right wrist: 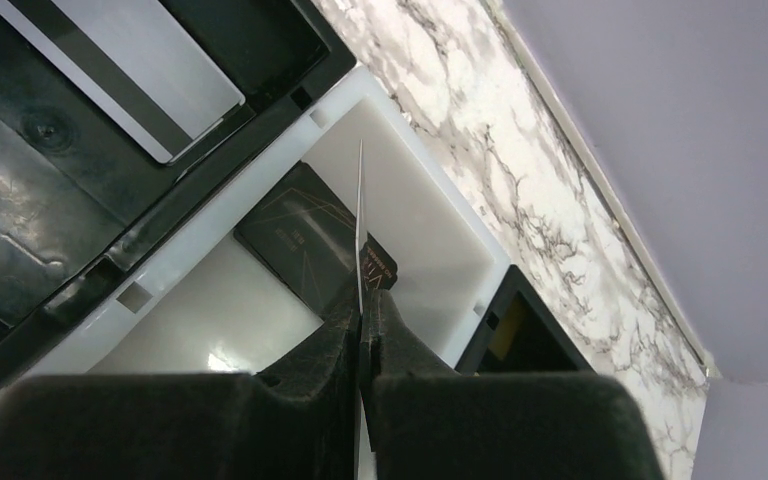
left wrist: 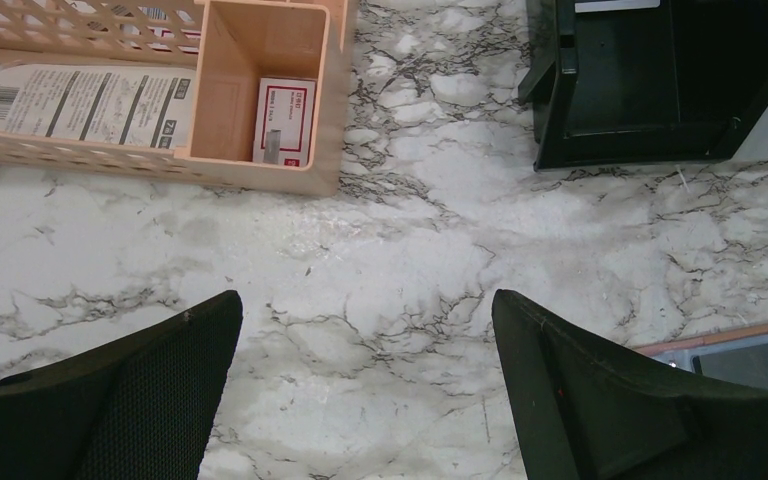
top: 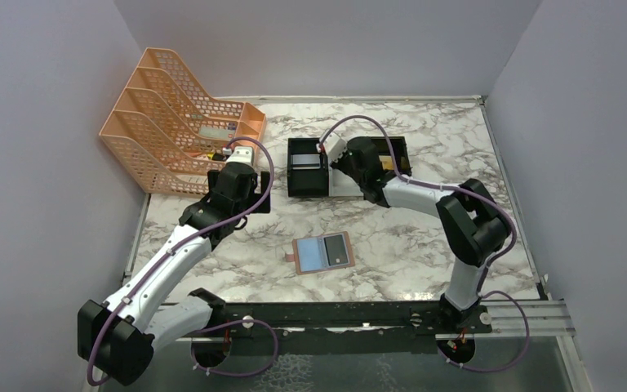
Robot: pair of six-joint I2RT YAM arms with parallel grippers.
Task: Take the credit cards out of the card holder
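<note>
Right fingers (right wrist: 332, 345) pinch a credit card (right wrist: 360, 205) edge-on, left fingers (left wrist: 110, 400) splayed apart; rack label (left wrist: 70, 100) illegible.

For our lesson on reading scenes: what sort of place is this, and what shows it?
Probably a robot test cell dressed as a desk: plain lilac walls box in a marble-patterned table, two arms are bolted at its near edge, and an orange mesh file rack stands back left.

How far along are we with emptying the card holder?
Done: a silver card lies in the black tray, a black card in the white tray. In hand: the right gripper pinches an edge-on card above it. Left: one grey card in the open card holder.
</note>
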